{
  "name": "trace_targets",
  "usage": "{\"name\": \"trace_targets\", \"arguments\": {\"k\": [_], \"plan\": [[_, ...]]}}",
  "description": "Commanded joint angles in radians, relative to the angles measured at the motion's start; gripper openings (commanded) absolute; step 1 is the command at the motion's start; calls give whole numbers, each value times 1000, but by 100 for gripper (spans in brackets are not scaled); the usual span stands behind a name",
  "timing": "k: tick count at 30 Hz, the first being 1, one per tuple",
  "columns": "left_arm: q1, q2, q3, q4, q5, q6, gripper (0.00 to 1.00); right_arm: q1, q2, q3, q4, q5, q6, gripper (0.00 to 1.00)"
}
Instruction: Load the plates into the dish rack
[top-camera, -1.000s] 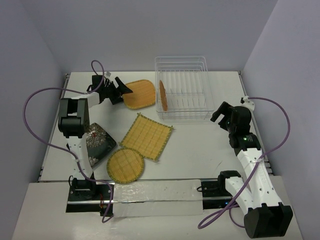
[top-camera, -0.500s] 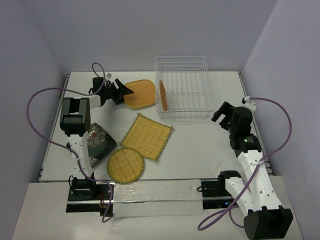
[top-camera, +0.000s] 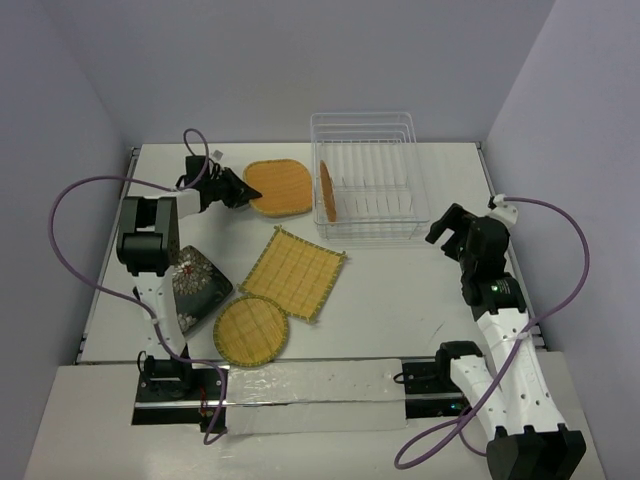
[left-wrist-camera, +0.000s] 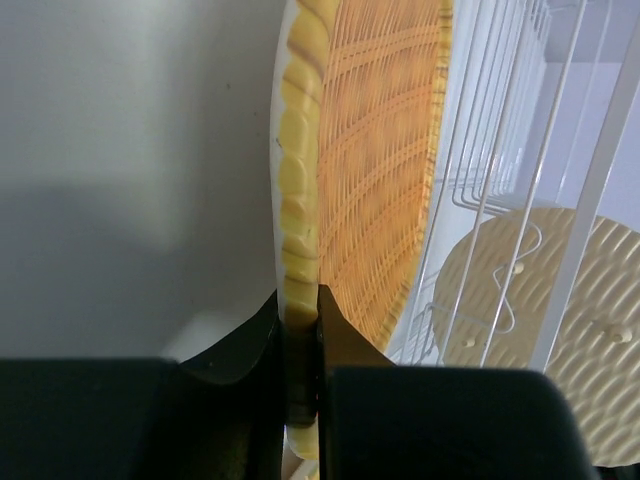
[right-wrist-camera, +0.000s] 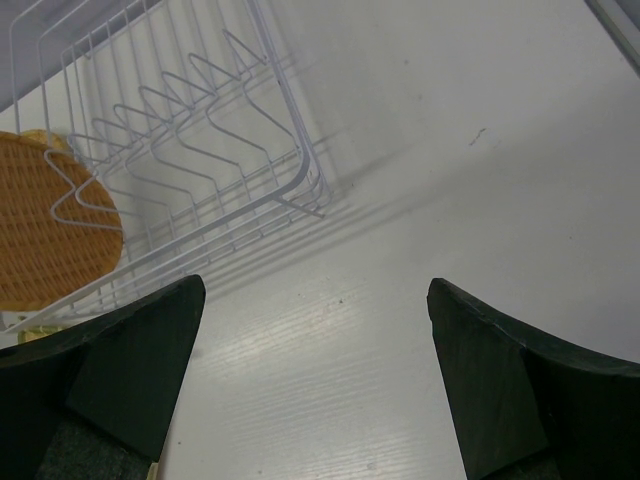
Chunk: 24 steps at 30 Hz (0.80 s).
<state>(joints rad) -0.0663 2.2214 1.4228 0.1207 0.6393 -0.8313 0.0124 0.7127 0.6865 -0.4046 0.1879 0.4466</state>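
Currently, three plates lie flat on the table (top-camera: 400, 300) nearest the arm bases. The yellow round plate (top-camera: 251, 330) is at 7 o'clock of the table centre, the black floral plate (top-camera: 197, 288) at 8 o'clock, and the yellow square plate (top-camera: 294, 272) just beyond, near centre. Neither claw touches them.

Further out, at 3 o'clock, the right claw (top-camera: 447, 224) hangs with its fingers (right-wrist-camera: 120, 370) spread apart and nothing between them. It sits just off the near right corner of the dish rack (top-camera: 362, 175).

At 10 o'clock, the left claw (top-camera: 238, 190) is clamped on the woven rim of the orange rounded-square plate (top-camera: 280, 187). The wrist view shows both fingers pinching that rim edge-on. The plate's right edge lies just beside the rack's left wall. The plate still rests flat on the table.

The rack stands at 12 to 1 o'clock, with its long axis left to right. The orange round plate (top-camera: 326, 190) stands upright in a slot at its left end.

Governing relation: the rack lies at 3 o'clock from the left claw, with the held plate in line between them. The right claw is the nearer to the rack.

Judged next step: raise the plate on edge, parallel to the upright plate, and lower it into a free slot to that plate's right.

Risk: the rim may strike the rack's left wall.
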Motion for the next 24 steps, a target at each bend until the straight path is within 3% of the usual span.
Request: {"name": "trace_targets", "arguments": {"k": [1,7,11,18,22,24], "plan": [[-4,-250,38,-111,-170,132,0,-5,-46,28,37,20,-23,100],[-66,-523,196,-377,-548,252,0,-5,-111,16,35,18,-29,100],[-285,-605,324,-487,-856,363,0,-5,-138,10,36,8,-32,100],[-631,-546,585,-597,-1304,558,0,-5,-147,8,37,-24,-31,100],[-760,-423,793,-704,-1396,592,0,-5,-149,0,38,-31,-29,100],[-819,-385,817,-712,-1500,606,0,-5,-150,-1,38,-34,-28,100]]}}
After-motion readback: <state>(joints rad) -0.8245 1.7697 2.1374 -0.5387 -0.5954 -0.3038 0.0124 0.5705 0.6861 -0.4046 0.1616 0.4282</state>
